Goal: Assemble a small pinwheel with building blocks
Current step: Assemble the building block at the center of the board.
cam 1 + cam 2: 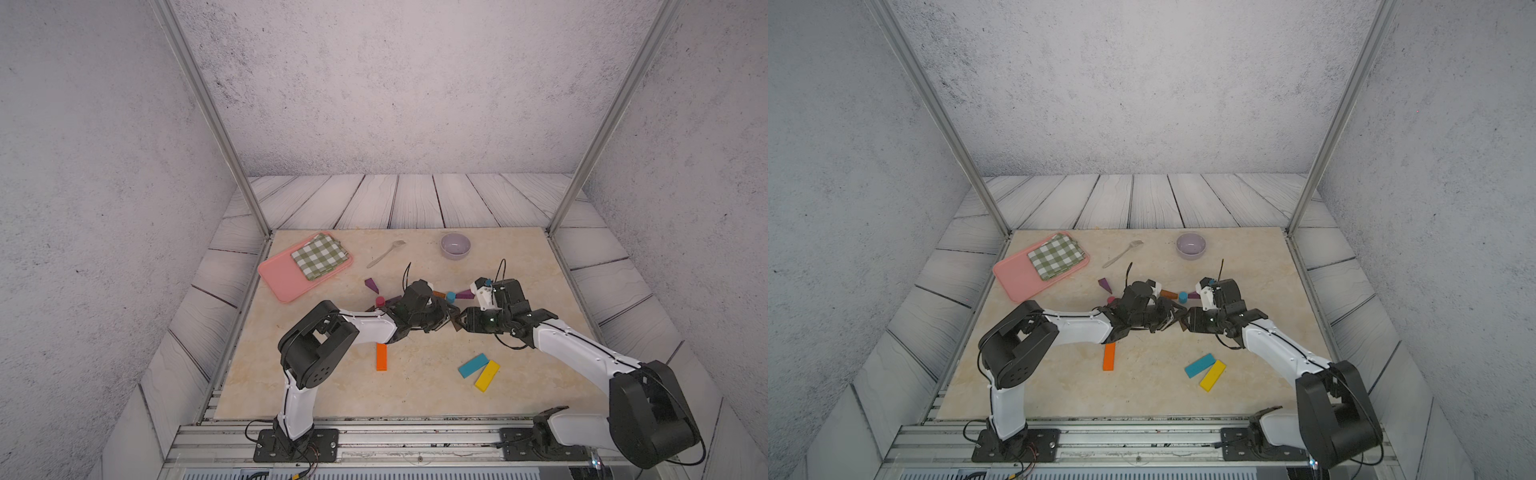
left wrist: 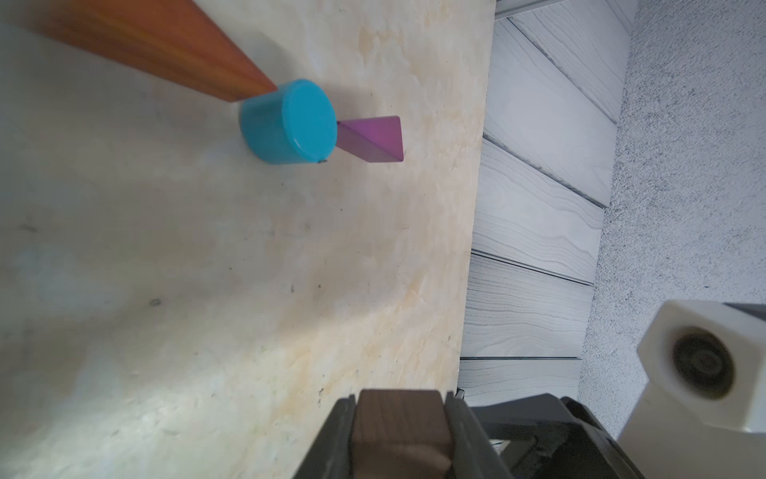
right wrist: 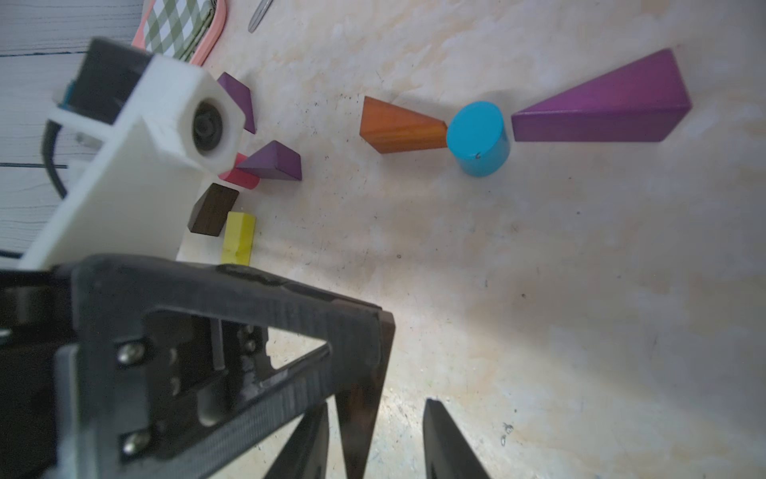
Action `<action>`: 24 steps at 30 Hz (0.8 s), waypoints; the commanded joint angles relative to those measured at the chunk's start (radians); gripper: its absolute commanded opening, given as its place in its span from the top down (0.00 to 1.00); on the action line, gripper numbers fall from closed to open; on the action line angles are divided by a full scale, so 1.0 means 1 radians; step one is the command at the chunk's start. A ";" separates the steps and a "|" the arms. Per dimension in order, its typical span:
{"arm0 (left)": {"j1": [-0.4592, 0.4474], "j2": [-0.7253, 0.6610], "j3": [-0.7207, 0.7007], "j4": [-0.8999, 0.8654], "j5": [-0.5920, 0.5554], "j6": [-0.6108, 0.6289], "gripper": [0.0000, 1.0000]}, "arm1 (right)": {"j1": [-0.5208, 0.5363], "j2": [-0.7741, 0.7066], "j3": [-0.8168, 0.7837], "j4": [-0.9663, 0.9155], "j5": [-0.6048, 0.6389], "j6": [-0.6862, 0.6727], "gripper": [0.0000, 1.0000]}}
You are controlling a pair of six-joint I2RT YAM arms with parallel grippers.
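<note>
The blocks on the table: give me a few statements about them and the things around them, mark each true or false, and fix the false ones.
1. The blue cylinder stands between an orange wedge and a purple wedge. True.
2. The checked cloth lies in the bowl. False: it lies on the pink tray.
3. The left fingers hold a dark brown wedge. True.
4. The blue bar and the yellow bar lie at opposite ends of the table. False: they lie side by side.
</note>
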State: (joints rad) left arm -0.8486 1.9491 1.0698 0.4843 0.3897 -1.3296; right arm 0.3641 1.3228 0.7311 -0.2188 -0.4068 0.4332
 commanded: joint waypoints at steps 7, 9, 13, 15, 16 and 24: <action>0.002 -0.016 0.005 0.051 0.044 -0.021 0.87 | 0.053 0.070 0.063 -0.009 0.051 -0.017 0.78; 0.003 -0.015 0.001 0.059 0.052 -0.023 0.85 | 0.052 0.072 0.072 -0.019 0.071 -0.017 0.83; 0.005 -0.022 -0.002 0.066 0.064 -0.021 0.83 | 0.053 0.078 0.083 -0.023 0.094 0.001 0.90; 0.012 -0.030 -0.010 0.075 0.067 -0.019 0.69 | 0.054 0.081 0.089 -0.028 0.096 0.010 0.95; 0.019 -0.040 -0.022 0.090 0.065 -0.020 0.60 | 0.053 0.081 0.095 -0.034 0.102 0.014 0.97; 0.179 -0.368 -0.184 -0.055 -0.043 0.081 0.04 | 0.054 0.099 0.230 -0.150 0.245 -0.021 1.00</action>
State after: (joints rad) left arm -0.7254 1.7176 0.9077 0.5037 0.4049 -1.3273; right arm 0.4160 1.3865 0.9012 -0.3252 -0.2440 0.4339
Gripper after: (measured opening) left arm 0.959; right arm 0.179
